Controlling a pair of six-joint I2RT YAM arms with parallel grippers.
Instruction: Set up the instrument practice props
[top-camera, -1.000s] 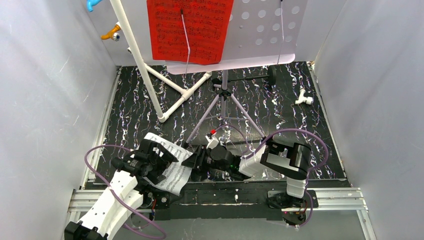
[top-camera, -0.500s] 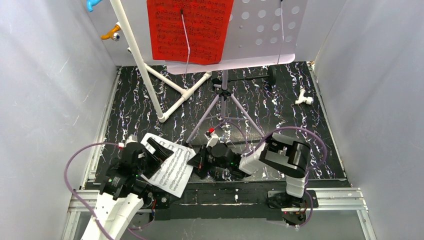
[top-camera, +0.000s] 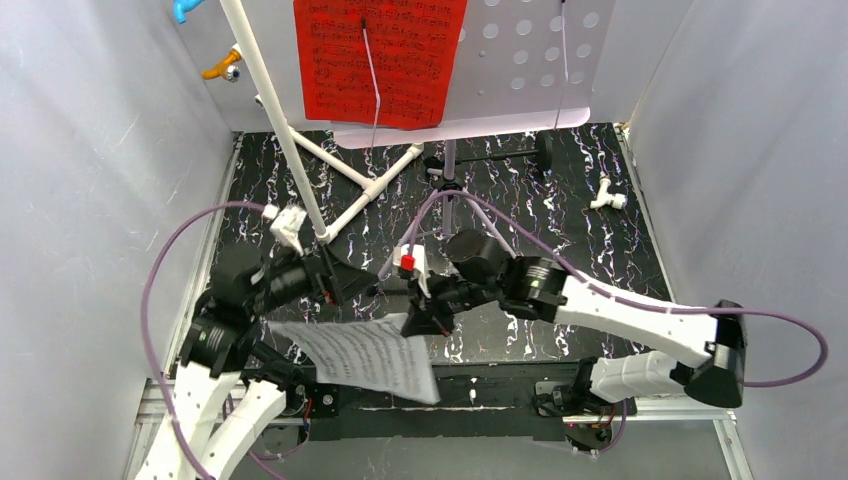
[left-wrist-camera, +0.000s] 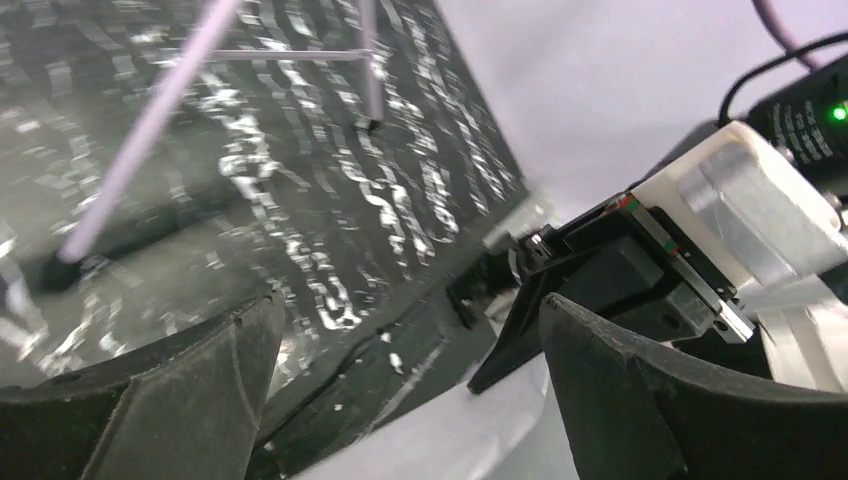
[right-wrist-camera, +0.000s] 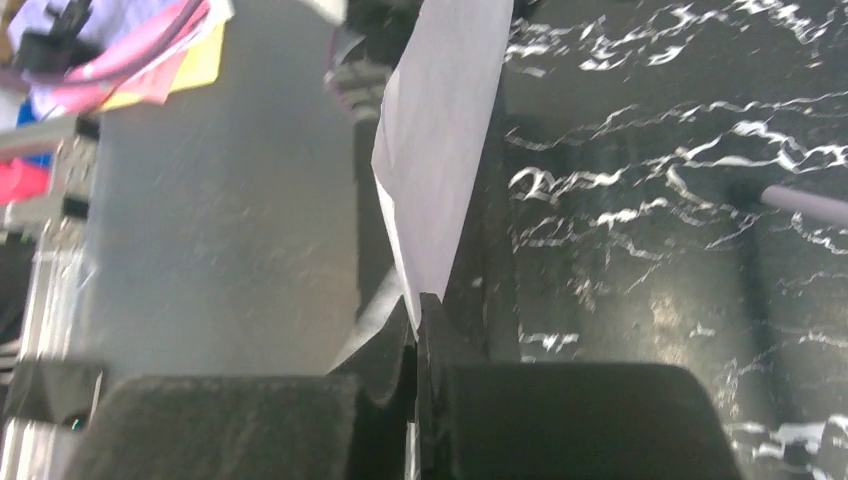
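Pinching white music sheet (top-camera: 365, 358) edgewise: right gripper (top-camera: 418, 322).

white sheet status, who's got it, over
Right gripper shut on corner of white music sheet. Left gripper open, empty, close by. Red music sheet already on lilac stand, right half bare. Tripod legs just beyond both grippers.

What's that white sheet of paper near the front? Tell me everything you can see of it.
The white paper music sheet is a thin rectangular page printed with rows of black notes. It hangs roughly flat, printed side up, well above the near edge of the black marbled table. The shut fingers of the right gripper pinch its far right corner.
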